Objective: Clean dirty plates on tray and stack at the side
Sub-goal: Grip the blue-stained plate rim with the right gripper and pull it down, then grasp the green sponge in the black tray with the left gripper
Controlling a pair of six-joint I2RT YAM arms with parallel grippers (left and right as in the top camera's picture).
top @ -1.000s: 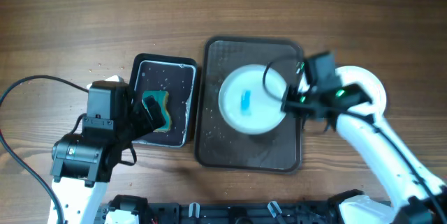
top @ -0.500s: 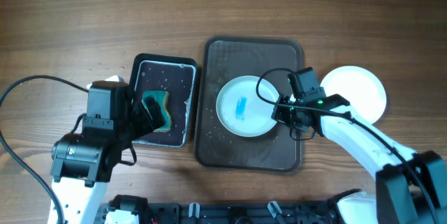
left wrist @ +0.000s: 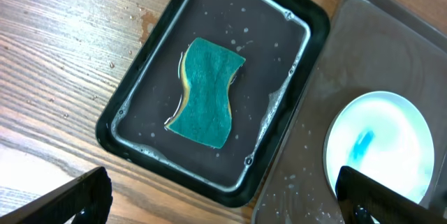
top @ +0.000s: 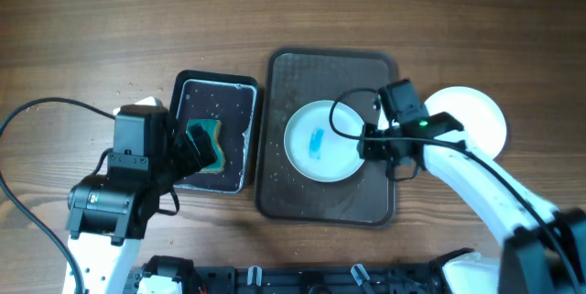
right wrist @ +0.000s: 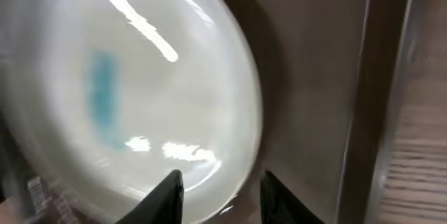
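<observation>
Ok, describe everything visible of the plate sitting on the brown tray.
The plate is round, white, shallow and glossy, with light glinting off it in the right wrist view. It looks like ceramic or hard plastic. A short blue smear marks its middle, so it is not yet clean. It lies flat, face up, near the centre of the dark brown tray, inside the raised rim. The right end effector sits open over its right edge; whether it touches the plate is unclear.
</observation>
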